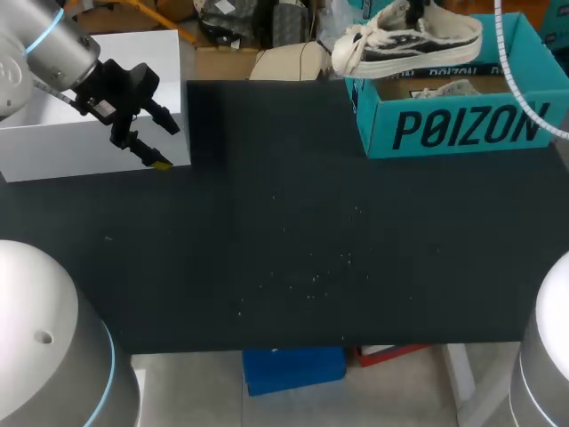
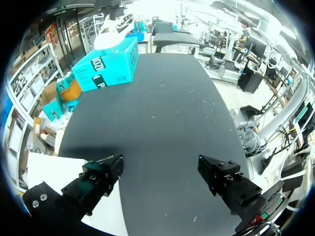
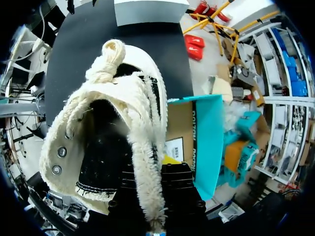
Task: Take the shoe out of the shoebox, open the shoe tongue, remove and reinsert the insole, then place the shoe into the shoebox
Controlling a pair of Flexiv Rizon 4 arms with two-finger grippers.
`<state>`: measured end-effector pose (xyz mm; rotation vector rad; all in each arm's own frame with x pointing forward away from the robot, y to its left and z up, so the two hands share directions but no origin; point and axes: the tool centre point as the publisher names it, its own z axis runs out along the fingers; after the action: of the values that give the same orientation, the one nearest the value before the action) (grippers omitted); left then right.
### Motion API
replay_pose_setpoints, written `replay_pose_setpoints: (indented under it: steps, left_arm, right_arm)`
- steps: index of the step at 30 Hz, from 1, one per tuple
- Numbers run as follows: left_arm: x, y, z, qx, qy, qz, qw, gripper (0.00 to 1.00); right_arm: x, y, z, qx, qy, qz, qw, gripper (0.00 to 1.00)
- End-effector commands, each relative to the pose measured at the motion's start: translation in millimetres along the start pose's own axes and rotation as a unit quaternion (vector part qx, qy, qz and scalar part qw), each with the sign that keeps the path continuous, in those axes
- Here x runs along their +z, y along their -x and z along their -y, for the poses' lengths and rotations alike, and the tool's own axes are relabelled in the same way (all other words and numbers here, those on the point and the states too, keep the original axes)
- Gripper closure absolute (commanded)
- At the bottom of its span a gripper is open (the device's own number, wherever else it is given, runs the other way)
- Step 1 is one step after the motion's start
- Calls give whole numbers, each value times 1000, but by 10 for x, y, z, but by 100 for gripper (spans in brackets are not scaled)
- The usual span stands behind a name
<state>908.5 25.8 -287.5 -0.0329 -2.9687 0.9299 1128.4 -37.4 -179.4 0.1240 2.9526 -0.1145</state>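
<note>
We are holding the shoe (image 1: 409, 40) in the air just above the shoebox (image 1: 462, 129), at the far right corner of the table (image 1: 293, 231). Its laced front is pointing toward the table's middle. Our right pincer (image 3: 157, 196) is clamping the shoe's frayed collar edge. The fabric is hiding its tips, so we are judging the grip from the shoe hanging free. Our left pincer (image 2: 160, 172) is standing wide open with nothing in it, over the table's left edge beside a white box (image 1: 89, 98). A second shoe (image 1: 444, 89) is lying inside the shoebox. We are rating the shoe as light, with a stiff rubber sole and a soft canvas upper. We are expecting the collar to flex and the shoe to swing. For the tongue work we are advising a hold on the heel or sidewall, clear of the loose laces.
</note>
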Motion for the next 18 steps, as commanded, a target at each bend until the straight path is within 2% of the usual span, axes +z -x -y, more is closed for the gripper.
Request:
replay_pose_setpoints:
  steps: [1,4,9,18]
  left_arm:
    - [8,-4,-6,1,0,2,1000,0]
    - [8,-4,-6,1,0,2,1000,0]
    - [8,-4,-6,1,0,2,1000,0]
    - [8,-4,-6,1,0,2,1000,0]
  right_arm:
    - [131,571,350,-13,44,-33,998,100]
    - [259,861,546,-22,49,-39,998,100]
    - [522,1154,787,-29,54,-52,997,100]
    - [896,1454,923,-39,65,-67,995,100]
